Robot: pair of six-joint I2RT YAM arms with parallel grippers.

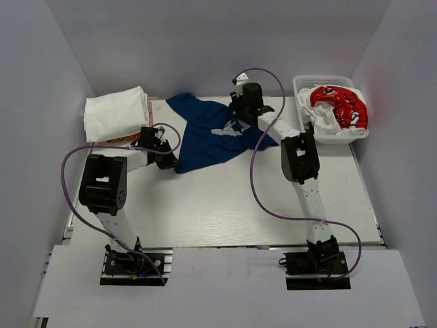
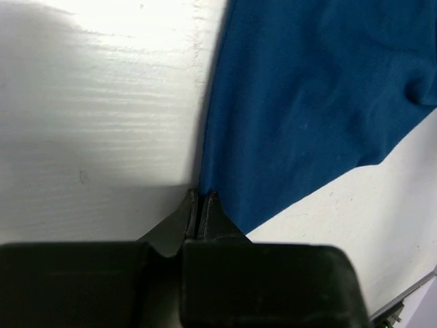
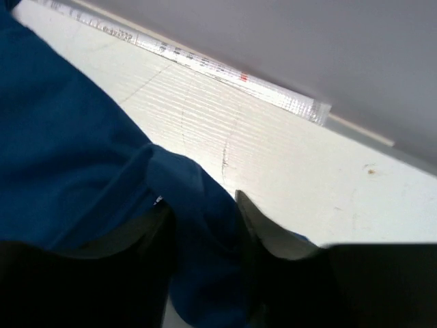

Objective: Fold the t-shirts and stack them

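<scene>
The left pincer point(image 2: 201, 203), low over the white planked desk point(image 1: 218, 205), is closed tight. Its tips meet right on the hem at the near left corner of the navy blue cloth t-shirt with a white round print point(image 1: 205, 143), and it looks to be pinching that edge. The navy t-shirt lies mid-desk, spread out but skewed and rumpled, not yet folded.

Farther on, the right pincer point(image 3: 201, 222) sits at the shirt's far side near the print. Its jaws are part way open and closing on a thick fold of blue cloth between them.

At the far left rests a pile of folded white cloth t-shirts point(image 1: 115, 113) — the stack is begun. At the far right, the white plastic lattice basket point(image 1: 321, 79) holds a crumpled red t-shirt with white lettering point(image 1: 341, 102) and a bunched white garment point(image 1: 326, 126).

By this showing the task is part done — the navy one is in hand, and at least two in the basket wait to be folded and stacked.
</scene>
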